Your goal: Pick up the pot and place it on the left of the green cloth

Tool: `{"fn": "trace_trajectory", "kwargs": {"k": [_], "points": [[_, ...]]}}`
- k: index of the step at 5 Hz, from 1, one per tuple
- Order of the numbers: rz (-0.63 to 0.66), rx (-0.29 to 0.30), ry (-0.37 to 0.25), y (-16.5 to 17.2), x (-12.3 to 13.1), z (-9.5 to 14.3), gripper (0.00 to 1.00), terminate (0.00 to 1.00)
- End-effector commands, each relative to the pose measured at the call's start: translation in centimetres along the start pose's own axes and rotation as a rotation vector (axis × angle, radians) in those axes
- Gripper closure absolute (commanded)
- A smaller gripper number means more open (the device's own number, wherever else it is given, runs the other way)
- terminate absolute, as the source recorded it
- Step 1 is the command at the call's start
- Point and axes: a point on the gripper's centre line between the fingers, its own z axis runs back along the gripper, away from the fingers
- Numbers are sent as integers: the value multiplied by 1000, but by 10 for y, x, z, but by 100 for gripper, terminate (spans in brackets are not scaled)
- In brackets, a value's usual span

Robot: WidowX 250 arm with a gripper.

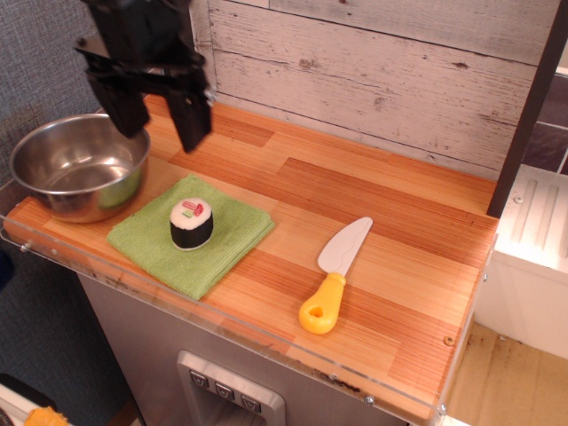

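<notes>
The shiny steel pot [78,167] stands upright on the wooden counter at the far left, just left of the light green cloth [191,232] and touching or nearly touching its left corner. A small black sushi-roll toy [192,223] sits on the cloth. My black gripper [158,120] hangs open and empty above the counter, behind the cloth and to the right of the pot's rim, clear of both.
A toy knife [335,276] with a yellow handle lies right of the cloth. A white plank wall [373,71] backs the counter, with a dark post [529,106] at the right. A clear acrylic lip [222,333] runs along the front edge.
</notes>
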Motion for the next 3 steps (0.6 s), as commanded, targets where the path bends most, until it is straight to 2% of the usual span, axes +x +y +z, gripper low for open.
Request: {"fn": "trace_trajectory", "kwargs": {"k": [1,2,3], "points": [[-48,87,-22,-11,0,6,0,0],[-32,126,10,-5,-3,5,0,0],[-32,126,10,-5,-3,5,0,100]]}}
